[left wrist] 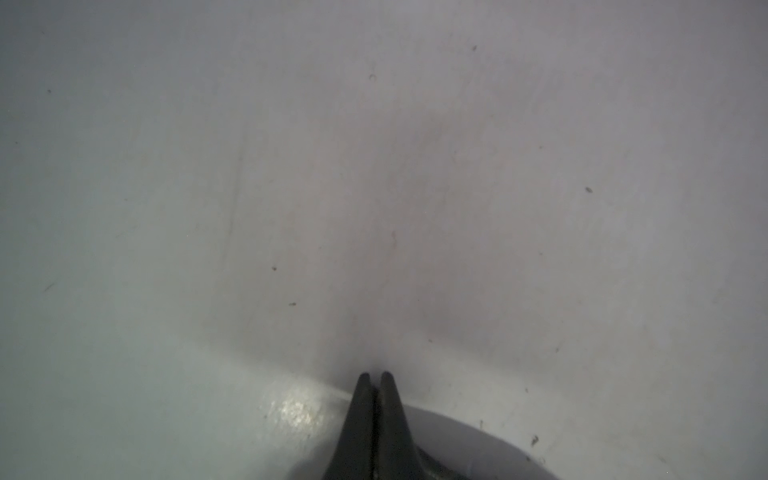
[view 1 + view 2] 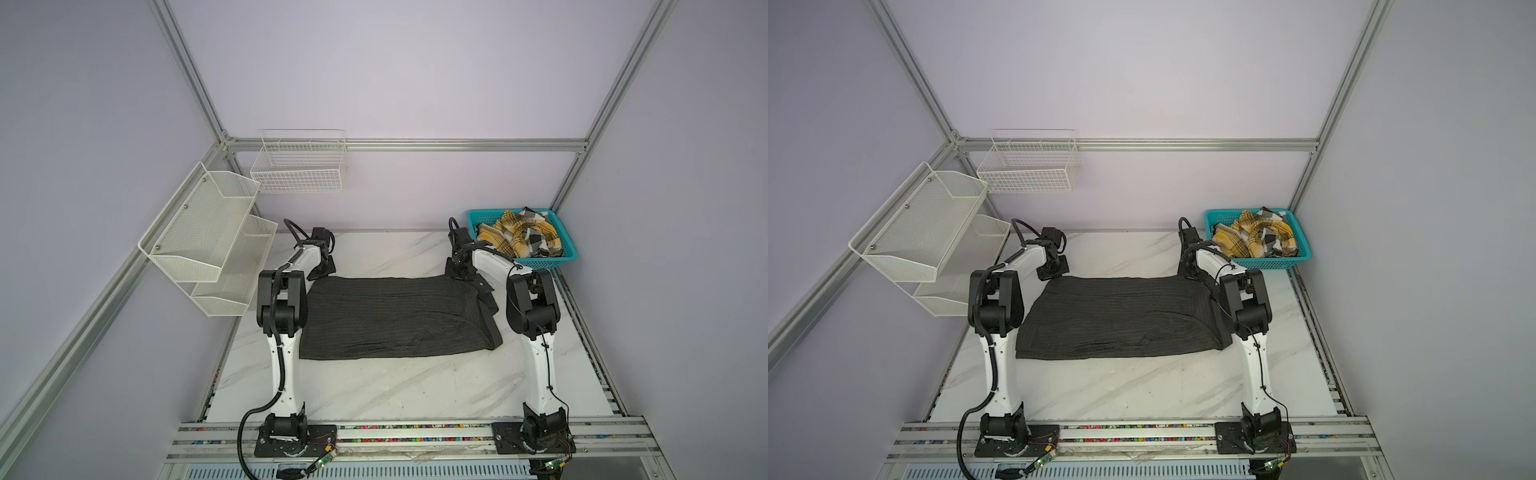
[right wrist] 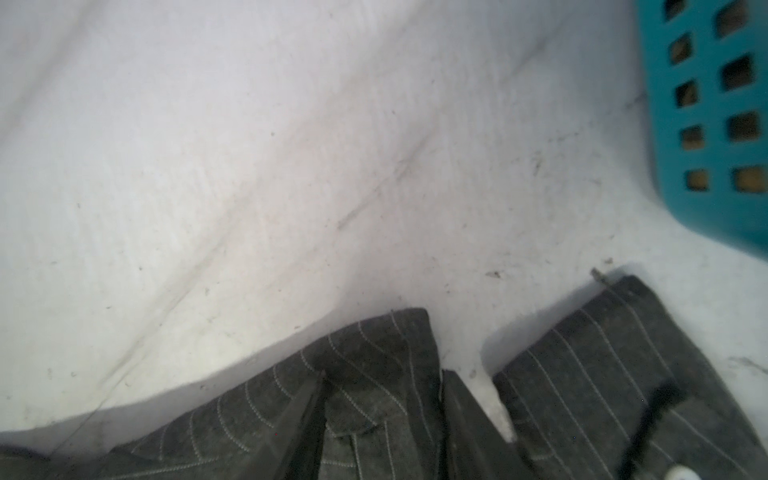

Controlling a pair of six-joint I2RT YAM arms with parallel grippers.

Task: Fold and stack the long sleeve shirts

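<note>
**Dark shirt flat on table, plaid shirt in basket**

Far left, on the wall: white mesh rack [image 2: 199,232], two tiers, fine perforated metal, angled fronts. Next to it a white wire bin [image 2: 299,166], open grid, boxy.

Table [image 2: 395,382]: white marble look with grey diagonal veins, glossy, specks of dirt in the wrist views.

Left end effector [image 2: 322,270] [image 2: 1052,268] is down at the far left corner of the dark shirt. In the left wrist view its [image 1: 375,376] two black tapered fingers are pressed together with nothing between them, tips on bare table and no cloth in sight.

Dark shirt [image 2: 386,316] [image 2: 1117,320]: charcoal woven cloth with thin pale pinstripes. It lies mid-table between the two arms as a rough rectangle, wider at the near edge. It is mostly smooth, with a few wrinkles near the front hem, and the right side is humped and doubled over.

Right end effector [image 2: 459,272] [image 2: 1187,270] sits at the shirt's far right corner. The right wrist view shows two stiff pinstriped flaps [image 3: 374,374] on the table. The fingers are blurred and cut off but partly open, and I can't tell whether it grips the cloth.

Far right corner: teal plastic basket [image 2: 540,262] [image 3: 715,208], rectangular with lattice walls. Plaid shirt [image 2: 519,237] [image 2: 1256,237] is inside it, yellow, black and white, crumpled in a heap.
</note>
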